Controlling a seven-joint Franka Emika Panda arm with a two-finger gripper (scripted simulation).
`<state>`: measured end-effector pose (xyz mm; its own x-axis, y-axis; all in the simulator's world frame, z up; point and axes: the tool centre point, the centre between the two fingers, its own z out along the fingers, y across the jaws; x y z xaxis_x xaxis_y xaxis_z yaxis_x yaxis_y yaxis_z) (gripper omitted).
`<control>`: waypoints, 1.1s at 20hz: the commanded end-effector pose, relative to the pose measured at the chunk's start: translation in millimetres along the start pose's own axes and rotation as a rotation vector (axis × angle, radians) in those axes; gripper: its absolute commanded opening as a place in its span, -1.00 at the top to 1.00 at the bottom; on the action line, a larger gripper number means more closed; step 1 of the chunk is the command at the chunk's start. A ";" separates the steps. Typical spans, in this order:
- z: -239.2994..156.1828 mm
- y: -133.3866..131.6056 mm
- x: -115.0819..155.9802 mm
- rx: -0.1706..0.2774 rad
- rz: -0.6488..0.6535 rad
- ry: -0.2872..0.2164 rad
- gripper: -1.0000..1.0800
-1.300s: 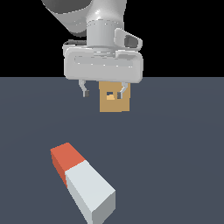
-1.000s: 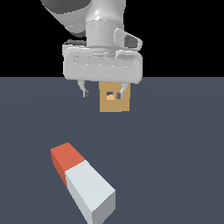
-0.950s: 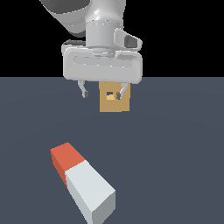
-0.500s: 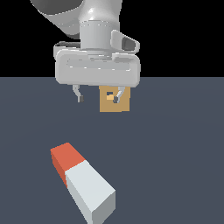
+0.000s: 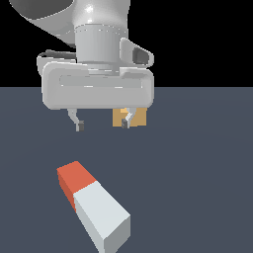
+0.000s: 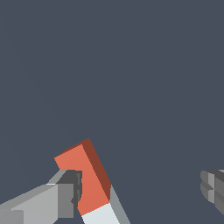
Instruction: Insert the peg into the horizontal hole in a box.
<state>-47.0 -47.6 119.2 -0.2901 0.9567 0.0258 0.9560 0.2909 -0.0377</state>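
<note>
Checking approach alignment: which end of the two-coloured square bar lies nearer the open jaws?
The red-orange end of the long square bar; its white-grey end points away, toward the camera.

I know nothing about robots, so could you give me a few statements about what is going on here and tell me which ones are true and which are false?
1. The gripper is open, holding nothing. True.
2. The peg is already inside the box. False: it lies on the floor, apart from the box.
3. The peg has a red-orange end and a white-grey end. True.
4. The box is fully visible in the exterior view. False: the gripper hides most of it.
</note>
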 end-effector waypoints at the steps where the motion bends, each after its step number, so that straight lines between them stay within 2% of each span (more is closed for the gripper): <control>1: 4.9 -5.6 -11.6 -0.003 -0.048 -0.004 -0.92; 12: 25.9 -21.1 -65.5 -0.016 -0.252 -0.019 -0.92; 22: 41.1 -23.3 -108.2 -0.027 -0.404 -0.030 -0.92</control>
<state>-41.5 -152.5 78.1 -0.6276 0.7785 0.0053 0.7785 0.6276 -0.0060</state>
